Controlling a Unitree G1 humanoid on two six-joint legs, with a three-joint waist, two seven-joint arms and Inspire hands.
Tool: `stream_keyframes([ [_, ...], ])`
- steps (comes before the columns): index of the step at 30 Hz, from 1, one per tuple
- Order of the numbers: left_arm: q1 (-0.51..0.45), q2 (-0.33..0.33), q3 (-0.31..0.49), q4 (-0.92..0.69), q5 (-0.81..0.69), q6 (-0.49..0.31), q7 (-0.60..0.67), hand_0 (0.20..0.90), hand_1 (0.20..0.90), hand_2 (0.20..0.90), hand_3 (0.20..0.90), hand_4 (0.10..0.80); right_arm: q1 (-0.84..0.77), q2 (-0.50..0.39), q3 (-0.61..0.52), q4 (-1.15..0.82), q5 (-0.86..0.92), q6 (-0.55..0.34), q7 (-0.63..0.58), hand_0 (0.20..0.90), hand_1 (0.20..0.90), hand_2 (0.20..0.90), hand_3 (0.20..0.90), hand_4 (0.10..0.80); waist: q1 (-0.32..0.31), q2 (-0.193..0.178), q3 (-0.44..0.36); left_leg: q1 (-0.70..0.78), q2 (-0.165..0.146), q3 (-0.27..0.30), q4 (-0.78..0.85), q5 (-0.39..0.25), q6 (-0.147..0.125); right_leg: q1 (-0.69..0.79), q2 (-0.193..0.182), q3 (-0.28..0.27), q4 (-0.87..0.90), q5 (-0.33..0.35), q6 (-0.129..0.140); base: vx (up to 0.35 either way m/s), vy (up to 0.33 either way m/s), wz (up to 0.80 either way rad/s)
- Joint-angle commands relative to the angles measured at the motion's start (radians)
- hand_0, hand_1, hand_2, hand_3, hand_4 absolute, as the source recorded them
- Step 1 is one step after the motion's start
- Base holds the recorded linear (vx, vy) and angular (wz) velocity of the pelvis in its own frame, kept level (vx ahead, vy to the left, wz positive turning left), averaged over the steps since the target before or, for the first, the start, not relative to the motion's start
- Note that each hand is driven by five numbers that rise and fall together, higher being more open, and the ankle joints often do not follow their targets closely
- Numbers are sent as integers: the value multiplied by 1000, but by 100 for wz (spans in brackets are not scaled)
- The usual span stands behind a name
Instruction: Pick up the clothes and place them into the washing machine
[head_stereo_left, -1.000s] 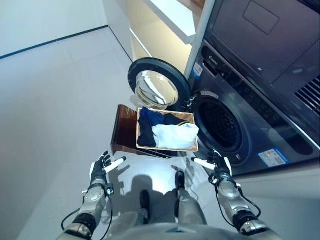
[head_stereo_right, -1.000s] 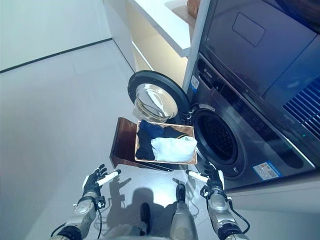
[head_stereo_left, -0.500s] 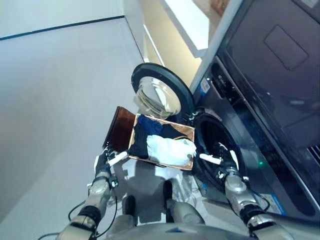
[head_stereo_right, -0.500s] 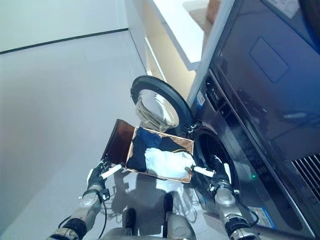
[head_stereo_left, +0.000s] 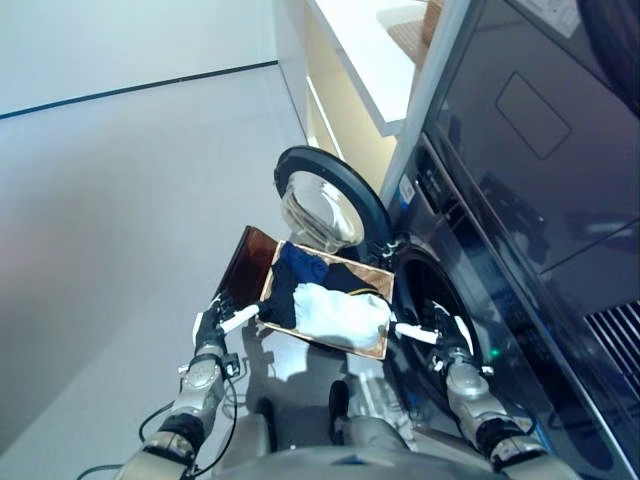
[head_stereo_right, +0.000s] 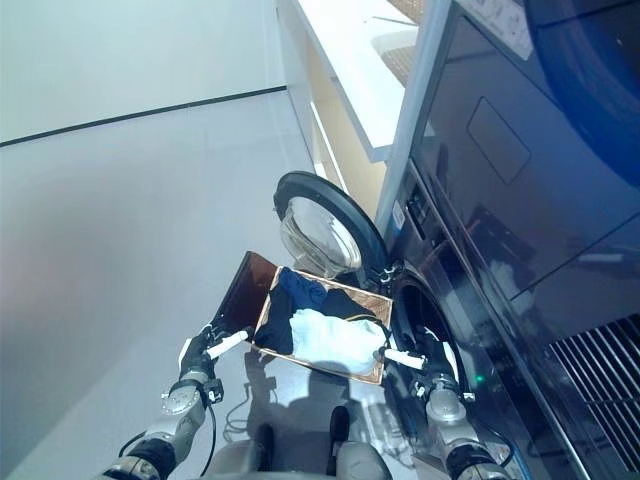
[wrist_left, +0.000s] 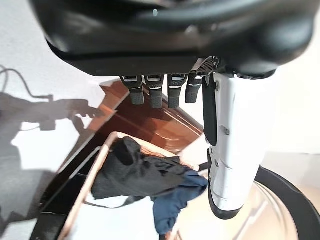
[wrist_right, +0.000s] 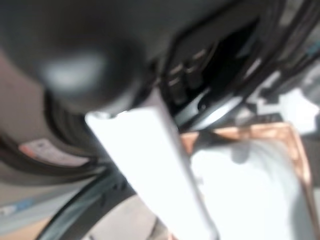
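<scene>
A copper-rimmed basket (head_stereo_left: 272, 288) rests on a dark brown stand (head_stereo_left: 248, 262) in front of the washing machine. It holds a white garment (head_stereo_left: 342, 311), a black one (head_stereo_left: 284, 298) and a dark blue one (head_stereo_left: 300, 262). My left hand (head_stereo_left: 211, 325) hovers open by the basket's left edge; its wrist view shows the white-covered thumb (wrist_left: 227, 145) above the black cloth (wrist_left: 135, 172). My right hand (head_stereo_left: 447, 342) is open at the basket's right edge, before the dark drum opening (head_stereo_left: 440, 310). Neither hand holds anything.
The washer's round door (head_stereo_left: 325, 203) stands swung open behind the basket. The dark machine front (head_stereo_left: 520, 200) fills the right side. A white counter (head_stereo_left: 365, 55) over pale cabinets runs along the back. Grey floor (head_stereo_left: 110, 220) lies to the left.
The whole picture has shifted, so the camera has moved nearer the machine. Both hands now sit close beside the basket's two sides, still open and holding nothing.
</scene>
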Motion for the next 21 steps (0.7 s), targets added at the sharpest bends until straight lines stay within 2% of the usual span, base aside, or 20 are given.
stream_keyframes([
  [1, -20, 42, 7, -50, -13, -75, 0, 900, 900, 900, 900, 800, -75, -78, -40, -38, 15, -70, -57, 900, 900, 900, 900, 800, 32, -2, -13, -14, -3, -6, -45, 38, 42, 12, -64, 90, 115, -63, 119, 137, 249, -11],
  [2, -20, 42, 7, -50, -13, -75, 0, 900, 900, 900, 900, 800, -75, -78, -40, -38, 15, -70, -57, 900, 900, 900, 900, 800, 32, -2, -13, -14, -3, -5, -43, 36, 42, 12, -63, 91, 115, -63, 119, 149, 289, -17],
  [3, -12, 48, 9, -59, -10, -77, -2, 900, 900, 900, 900, 800, -78, -76, -38, -34, -4, -64, -55, 900, 900, 900, 900, 800, 39, 1, -15, -14, -18, 0, -31, 26, 50, 16, -79, 87, 111, -56, 130, 138, 304, -43],
  [4, -10, 60, 14, -55, 1, -79, -6, 900, 900, 900, 900, 800, -103, -72, -25, -2, -31, -52, -49, 900, 900, 900, 900, 800, 53, 9, -18, -7, -44, 10, -41, 14, 71, 7, -104, 95, 131, -42, 142, 138, 304, -43],
  [5, -10, 60, 14, -55, 1, -79, -6, 900, 900, 900, 900, 800, -103, -72, -25, -1, -31, -52, -49, 900, 900, 900, 900, 800, 54, 9, -17, -6, -44, 11, -42, 14, 72, 7, -104, 96, 131, -42, 142, 129, 381, -84],
  [6, -9, 86, 25, -66, 6, -86, -3, 900, 900, 900, 900, 800, -148, -71, 0, 36, -61, -41, -51, 900, 900, 900, 900, 800, 73, 13, -3, 5, -53, 42, -54, 11, 91, -20, -125, 89, 168, -19, 149, 44, 183, -53],
  [8, -11, 97, 29, -78, 8, -90, -1, 900, 900, 900, 900, 800, -169, -68, 13, 47, -71, -37, -51, 900, 900, 900, 900, 800, 82, 12, 6, 6, -51, 59, -63, 14, 92, -34, -131, 77, 156, -1, 153, -5, 158, -60],
  [9, -17, 103, 34, -81, 8, -94, 3, 900, 900, 900, 900, 800, -195, -68, 22, 70, -80, -33, -52, 900, 900, 900, 900, 800, 92, 10, 14, 4, -49, 75, -76, 16, 92, -49, -142, 59, 128, 32, 160, -68, 95, -46],
  [10, -28, 112, 37, -79, 4, -100, 3, 900, 900, 900, 900, 800, -219, -67, 37, 81, -93, -29, -54, 900, 900, 900, 900, 800, 90, 12, 23, -9, -46, 80, -73, 21, 93, -73, -145, 66, 117, 56, 166, -22, 65, -27],
  [16, -64, 94, 20, -82, 8, -105, 11, 900, 900, 900, 900, 800, -277, -90, 119, 134, -261, 2, -88, 900, 900, 900, 900, 800, 94, 1, 33, -53, -51, 73, -84, 27, 87, -90, -142, 50, 26, 68, 170, 55, 18, 0],
  [21, -126, 60, -20, -73, 21, -109, 38, 900, 900, 900, 900, 800, -366, -121, 271, 156, -544, 56, -157, 900, 900, 900, 900, 800, 86, 9, 67, -92, -49, 58, -97, 48, 78, -125, -142, 37, 12, 74, 170, 26, -16, 13],
])
